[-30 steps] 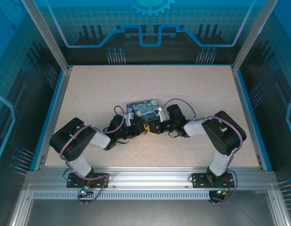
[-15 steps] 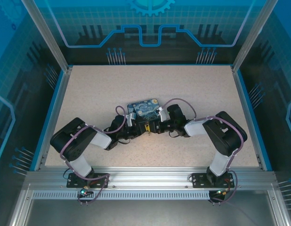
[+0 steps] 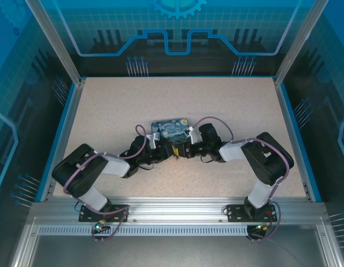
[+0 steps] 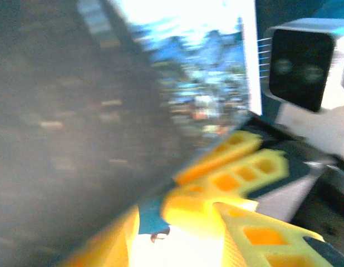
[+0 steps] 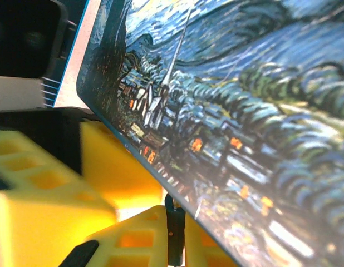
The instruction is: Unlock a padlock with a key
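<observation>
A thin dark padlock (image 5: 175, 233) stands upright between the yellow fingers of my right gripper (image 5: 175, 214), which is shut on it just under the near edge of the starry-night box (image 5: 255, 111). In the top view both grippers meet at that edge, the left gripper (image 3: 165, 151) from the left and the right gripper (image 3: 183, 149) from the right. The left wrist view is blurred. There my left gripper (image 4: 177, 228) has its yellow fingers apart. A tiny metallic curl (image 4: 158, 237) lies below the box's blue rim; I cannot tell whether it is the key.
The painted box (image 3: 170, 128) lies flat at the middle of the speckled table (image 3: 227, 105). The right wrist camera housing (image 4: 303, 67) sits close in front of my left gripper. Blue rails (image 3: 291, 133) border the table.
The left arm's elbow has sunk lower and swung left while its gripper stayed at the box's near edge. The right arm has barely shifted.
</observation>
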`<act>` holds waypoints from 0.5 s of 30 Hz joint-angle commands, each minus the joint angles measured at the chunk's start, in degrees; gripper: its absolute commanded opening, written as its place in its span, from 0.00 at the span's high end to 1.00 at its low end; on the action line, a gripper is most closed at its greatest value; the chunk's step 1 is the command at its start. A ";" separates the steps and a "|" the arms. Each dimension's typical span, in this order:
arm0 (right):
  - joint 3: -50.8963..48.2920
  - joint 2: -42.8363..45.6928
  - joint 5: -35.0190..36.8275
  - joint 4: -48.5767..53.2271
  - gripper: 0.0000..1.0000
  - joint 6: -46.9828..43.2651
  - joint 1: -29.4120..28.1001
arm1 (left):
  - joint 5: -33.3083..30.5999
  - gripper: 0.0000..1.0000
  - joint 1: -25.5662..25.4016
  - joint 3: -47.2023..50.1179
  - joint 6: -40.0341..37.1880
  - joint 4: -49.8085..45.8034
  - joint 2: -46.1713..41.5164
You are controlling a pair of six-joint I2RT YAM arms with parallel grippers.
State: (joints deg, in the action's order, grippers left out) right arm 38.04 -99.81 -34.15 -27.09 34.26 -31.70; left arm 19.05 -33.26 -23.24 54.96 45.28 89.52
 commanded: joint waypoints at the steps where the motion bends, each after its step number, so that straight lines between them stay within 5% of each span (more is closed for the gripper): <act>1: -0.95 0.17 -3.40 -2.83 0.88 3.55 0.51 | -2.79 0.57 -0.45 1.64 -0.60 -3.24 -5.82; 15: -1.16 -1.41 -2.97 -5.61 0.89 9.19 0.39 | -10.55 0.52 -2.78 7.69 10.79 -8.05 -16.73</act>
State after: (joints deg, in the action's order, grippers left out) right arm 37.32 -100.49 -35.62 -30.26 42.04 -31.70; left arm 11.51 -35.11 -15.94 63.20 40.01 75.18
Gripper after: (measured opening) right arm 0.118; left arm 0.479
